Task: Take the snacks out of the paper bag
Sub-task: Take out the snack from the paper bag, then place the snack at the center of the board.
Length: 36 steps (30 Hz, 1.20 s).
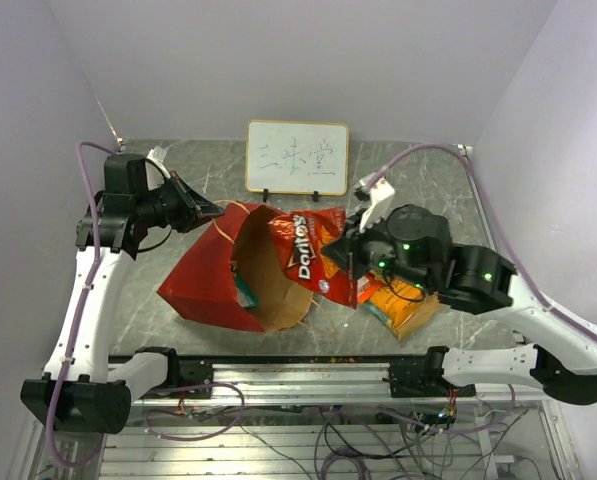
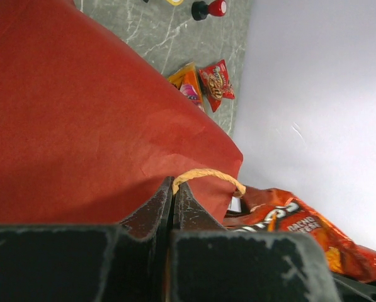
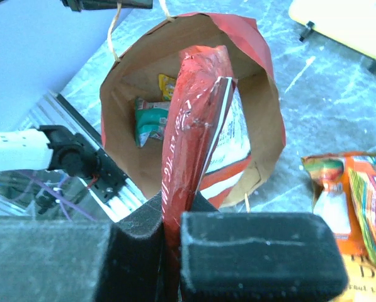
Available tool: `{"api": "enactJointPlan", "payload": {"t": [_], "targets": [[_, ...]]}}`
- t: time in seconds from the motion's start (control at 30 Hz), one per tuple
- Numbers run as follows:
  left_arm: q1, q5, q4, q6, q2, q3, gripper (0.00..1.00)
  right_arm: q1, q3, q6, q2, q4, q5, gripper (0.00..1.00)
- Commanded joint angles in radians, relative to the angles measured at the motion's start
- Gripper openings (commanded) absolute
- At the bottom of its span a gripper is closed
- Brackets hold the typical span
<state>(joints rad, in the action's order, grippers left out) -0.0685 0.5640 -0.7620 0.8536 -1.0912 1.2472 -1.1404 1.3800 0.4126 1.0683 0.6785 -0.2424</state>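
**At the bag's mouth: draw the Doritos out clean**

At the mouth of the paper bag (image 1: 203, 285), which lies on its side opening toward your right arm, the right end effector (image 3: 172, 251) is pinching the red Doritos bag (image 3: 191, 126) by its edge. The packet sits right across the opening. Whether its far end is clear of the rim cannot be told. Your left end effector (image 2: 173, 195) is pressed together at the rim by the string handle (image 2: 206, 175), apparently nipping the string there and propping the mouth open.

To do this well, pull the packet straight back along the bag's axis, away from the opening, rather than lifting it. The foil looks slick and crinkly, so a sideways tug could slip it from the pads or drag the light bag along. Let the left arm anchor the rim. Set the packet down beside the orange and yellow chip bags (image 1: 403, 305) already lying to the right. A teal-white packet (image 3: 151, 119) and a small yellow one (image 3: 167, 85) lie deep inside, so much of the job remains.

The tabletop (image 1: 448, 200) is grey, marble-veined and smooth, so things will likely slide on it. A whiteboard (image 1: 296, 157) stands at the far edge and pale walls close in around it. A metal rail (image 1: 298, 380) with loose cabling runs along the near edge.
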Motion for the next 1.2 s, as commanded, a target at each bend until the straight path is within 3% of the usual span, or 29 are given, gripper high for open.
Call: {"api": "enactJointPlan", "payload": {"t": [0.0, 0.17, 0.37, 0.57, 0.73, 0.87, 1.07, 1.17], "targets": [[-0.004, -0.009, 0.020, -0.011, -0.020, -0.009, 0.07, -0.001, 0.137, 0.189, -0.026, 0.288, -0.095, 0.00], [-0.004, -0.019, -0.019, -0.051, -0.035, 0.016, 0.07, 0.000, 0.330, 0.214, 0.004, 0.453, -0.251, 0.00], [-0.004, -0.009, -0.046, -0.070, -0.008, 0.010, 0.07, 0.000, 0.539, 0.136, 0.101, 0.496, -0.496, 0.00], [-0.004, -0.015, -0.087, -0.099, 0.021, 0.011, 0.07, 0.030, 0.654, 0.029, 0.254, 0.511, -0.641, 0.00], [-0.004, -0.002, -0.093, -0.108, 0.029, 0.010, 0.07, 0.358, 0.778, -0.055, 0.413, 0.505, -0.321, 0.00], [-0.004, 0.011, -0.098, -0.116, 0.029, 0.022, 0.07, 0.556, 0.824, -0.008, 0.478, 0.518, -0.035, 0.00], [-0.002, 0.013, -0.134, -0.163, 0.030, 0.057, 0.07, 0.944, 0.507, 0.087, 0.383, 0.352, 0.498, 0.00], [-0.002, 0.015, -0.157, -0.185, 0.024, 0.076, 0.07, 1.084, 0.348, 0.137, 0.342, 0.241, 0.677, 0.00]]}}
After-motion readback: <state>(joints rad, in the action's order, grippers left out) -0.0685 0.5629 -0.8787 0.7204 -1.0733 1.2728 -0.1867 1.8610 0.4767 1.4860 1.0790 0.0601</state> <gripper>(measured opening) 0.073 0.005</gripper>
